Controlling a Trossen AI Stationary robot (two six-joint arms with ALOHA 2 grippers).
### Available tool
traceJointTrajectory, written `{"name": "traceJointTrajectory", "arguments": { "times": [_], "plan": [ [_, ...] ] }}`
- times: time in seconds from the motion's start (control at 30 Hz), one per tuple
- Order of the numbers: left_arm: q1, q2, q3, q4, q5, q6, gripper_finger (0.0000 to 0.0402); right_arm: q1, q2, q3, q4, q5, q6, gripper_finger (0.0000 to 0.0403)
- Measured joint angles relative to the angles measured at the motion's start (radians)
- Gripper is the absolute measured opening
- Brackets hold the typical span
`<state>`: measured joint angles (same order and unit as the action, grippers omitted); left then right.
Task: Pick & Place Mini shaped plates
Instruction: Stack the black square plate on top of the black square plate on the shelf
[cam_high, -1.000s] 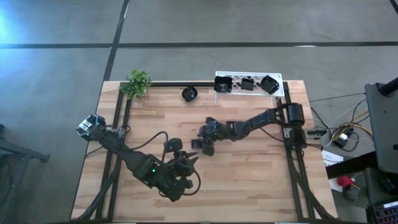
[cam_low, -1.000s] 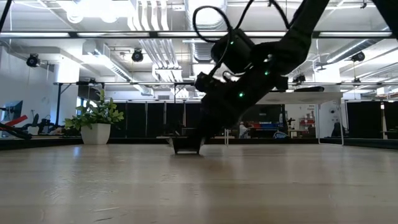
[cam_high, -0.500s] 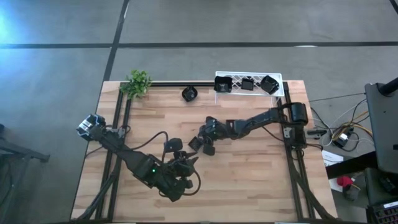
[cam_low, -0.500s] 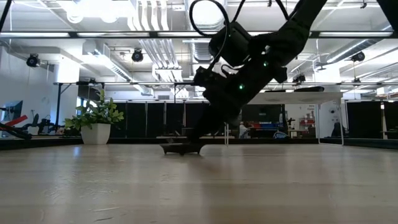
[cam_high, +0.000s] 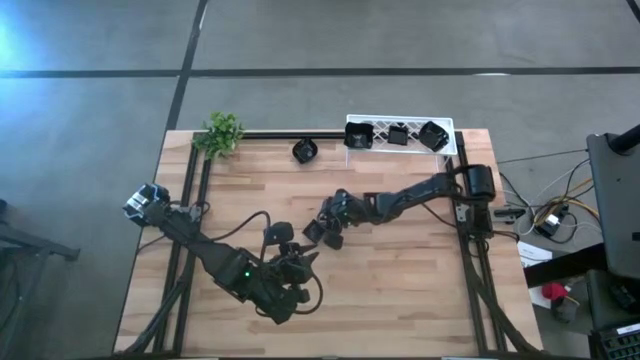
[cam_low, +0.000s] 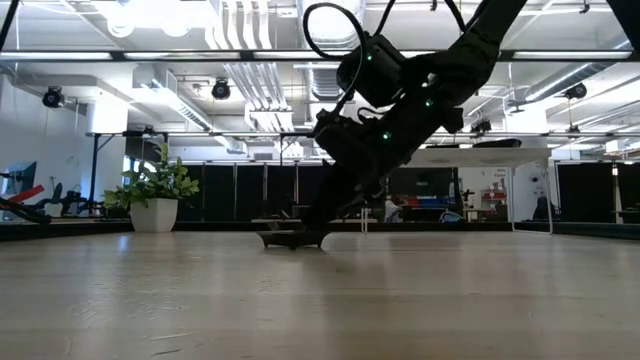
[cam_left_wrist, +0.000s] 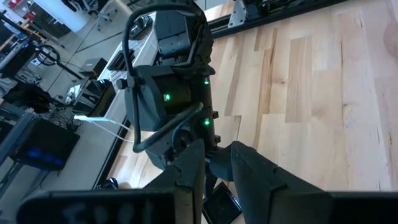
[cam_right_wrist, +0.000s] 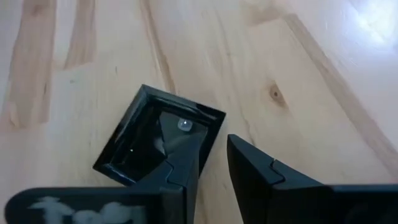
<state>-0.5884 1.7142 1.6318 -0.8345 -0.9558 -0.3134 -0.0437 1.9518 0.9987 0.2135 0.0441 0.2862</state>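
Observation:
A small black square dish (cam_right_wrist: 146, 149) lies flat on the wooden table near its middle (cam_high: 311, 230); the low view shows it resting on its base (cam_low: 292, 238). My right gripper (cam_right_wrist: 214, 158) reaches in from the table's right (cam_high: 320, 232), slightly open. It stands over the dish's rim, one finger inside and one outside. My left gripper (cam_high: 306, 259) hovers just nearer the near edge, slightly open and empty, pointing at the dish (cam_left_wrist: 217, 168). Another dark dish (cam_high: 305, 150) sits by the far edge. My right gripper has one finger (cam_right_wrist: 183, 165) down inside the dish at its rim corner (cam_right_wrist: 208, 127), and the other finger (cam_right_wrist: 255, 168) outside on bare wood. It comes slanting down from the table's right. Bare table shows between the fingers; whether either touches the rim, I cannot tell.
A white lattice rack (cam_high: 455, 138) at the far right edge holds three dark dishes (cam_high: 360, 135). A small green plant (cam_high: 220, 133) stands at the far left corner. Bare wood lies to the near right of both grippers.
My right gripper has barely moved over the dish. In the low view the dish stood taller, as if tipped, a second ago; now it lies flat and slightly farther left.

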Motion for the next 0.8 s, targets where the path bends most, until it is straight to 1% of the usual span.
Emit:
{"name": "traceJointTrajectory", "arguments": {
  "times": [0.23, 0.57, 0.8],
  "plan": [
    [0.000, 0.000, 0.000, 0.000, 0.000, -0.001, 0.0077, 0.000, 0.044, 0.002, 0.010, 0.000, 0.029, 0.0086],
    [0.000, 0.000, 0.000, 0.000, 0.000, -0.001, 0.0077, 0.002, 0.041, 0.007, 0.009, 0.000, 0.043, 0.0072],
    [0.000, 0.000, 0.000, -0.001, 0.000, -0.001, 0.0077, 0.002, 0.039, 0.007, 0.008, 0.000, 0.051, 0.0081]
  ]
}}
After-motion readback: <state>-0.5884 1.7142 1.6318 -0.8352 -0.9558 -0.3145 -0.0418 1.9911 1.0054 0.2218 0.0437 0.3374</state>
